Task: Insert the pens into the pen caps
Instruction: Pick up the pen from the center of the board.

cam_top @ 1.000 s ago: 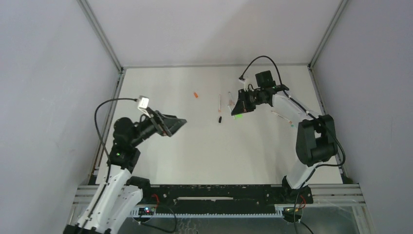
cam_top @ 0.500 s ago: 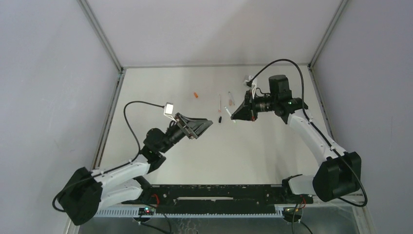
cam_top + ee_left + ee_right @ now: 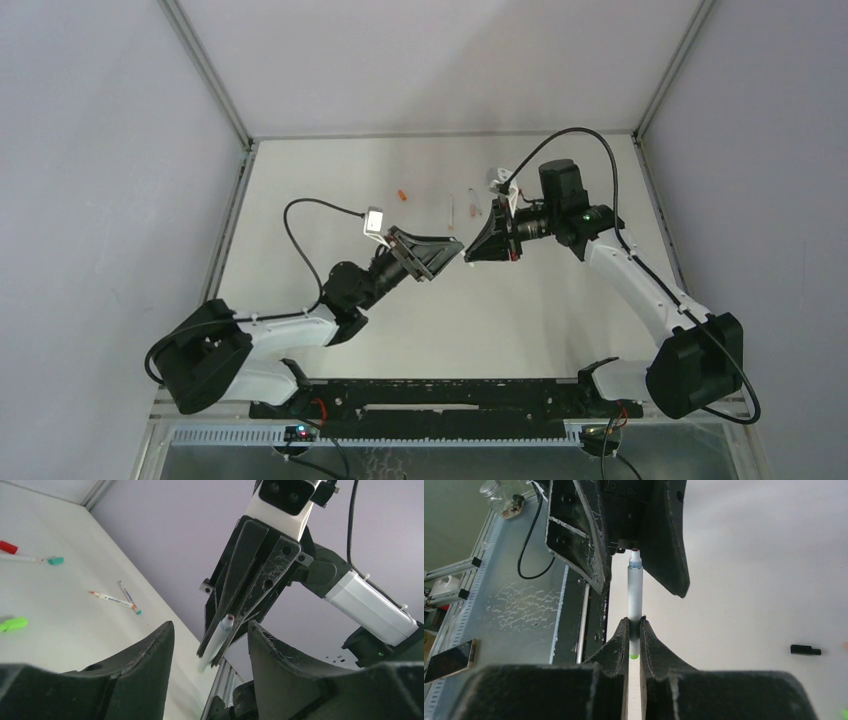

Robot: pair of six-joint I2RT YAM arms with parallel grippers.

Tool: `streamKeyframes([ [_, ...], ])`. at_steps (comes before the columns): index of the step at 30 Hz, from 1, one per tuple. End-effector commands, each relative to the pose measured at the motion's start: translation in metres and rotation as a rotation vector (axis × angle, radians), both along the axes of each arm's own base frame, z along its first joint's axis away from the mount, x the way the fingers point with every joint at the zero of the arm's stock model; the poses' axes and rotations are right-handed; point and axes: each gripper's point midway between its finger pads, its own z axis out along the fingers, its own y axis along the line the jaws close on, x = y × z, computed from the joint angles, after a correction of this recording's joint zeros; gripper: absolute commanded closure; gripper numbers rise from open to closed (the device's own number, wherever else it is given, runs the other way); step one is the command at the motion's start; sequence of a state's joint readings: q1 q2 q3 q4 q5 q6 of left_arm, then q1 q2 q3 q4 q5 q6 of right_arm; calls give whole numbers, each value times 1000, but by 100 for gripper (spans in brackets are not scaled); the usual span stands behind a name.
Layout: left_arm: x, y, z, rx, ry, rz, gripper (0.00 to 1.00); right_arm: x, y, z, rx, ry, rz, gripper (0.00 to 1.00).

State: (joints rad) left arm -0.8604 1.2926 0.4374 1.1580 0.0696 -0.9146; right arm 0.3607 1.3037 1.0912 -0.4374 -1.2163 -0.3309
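One pen (image 3: 635, 600) in right hand (image 3: 634, 623), between left hand's (image 3: 210, 626) fingers (image 3: 669, 540).

The top view looked down from above and behind the arm bases, far enough off to take in the whole table (image 3: 300, 200) and both arms. The left wrist camera sat close behind the left tool (image 3: 210, 630), facing out along its fingers and tilted up at the right tool (image 3: 209, 656) just ahead. The right wrist camera sat close behind its own tool, facing the opposite way. Both wrist views shared the pen (image 3: 635, 595) between the tool tips.
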Motion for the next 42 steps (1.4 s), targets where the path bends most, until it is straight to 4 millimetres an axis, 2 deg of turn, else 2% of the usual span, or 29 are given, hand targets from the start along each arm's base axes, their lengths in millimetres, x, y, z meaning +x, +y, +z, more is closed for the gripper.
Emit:
streamKeyframes([
  [1,2,-7,41,-97,-112,13,43,-8,5,6,28,-34,51,100],
  [3,3,-10,39,-104,-108,4,55,-9,5,6,28,-34,53,100],
  [7,2,-14,38,-125,-109,-14,95,-10,5,6,28,-28,53,100],
  [8,2,-14,38,-127,-109,-18,99,-10,5,6,28,-27,52,100],
  [11,0,-14,36,-133,-108,-24,100,-8,5,5,22,-19,42,100],
  [12,-1,-13,36,-135,-108,-22,100,-7,5,5,17,-14,33,97],
  [16,0,-9,33,-128,-115,29,100,-2,6,3,5,29,0,63],
  [17,2,-6,34,-131,-115,55,100,-2,6,4,7,46,-3,57],
  [18,3,-5,35,-134,-115,76,100,-1,7,4,9,64,-4,53],
  [21,5,-2,36,-141,-113,118,100,-1,10,6,33,120,-18,51],
  [23,7,-1,36,-148,-110,141,100,-1,12,8,54,138,-23,51],
  [28,9,2,38,-160,-103,181,100,-2,15,11,68,183,-36,60],
  [38,8,-10,36,-164,-92,146,100,-9,21,13,71,194,-5,62],
  [40,8,-11,36,-165,-91,143,100,-12,22,13,74,192,9,70],
  [42,7,-12,37,-168,-90,140,100,-15,22,15,82,185,31,86],
])
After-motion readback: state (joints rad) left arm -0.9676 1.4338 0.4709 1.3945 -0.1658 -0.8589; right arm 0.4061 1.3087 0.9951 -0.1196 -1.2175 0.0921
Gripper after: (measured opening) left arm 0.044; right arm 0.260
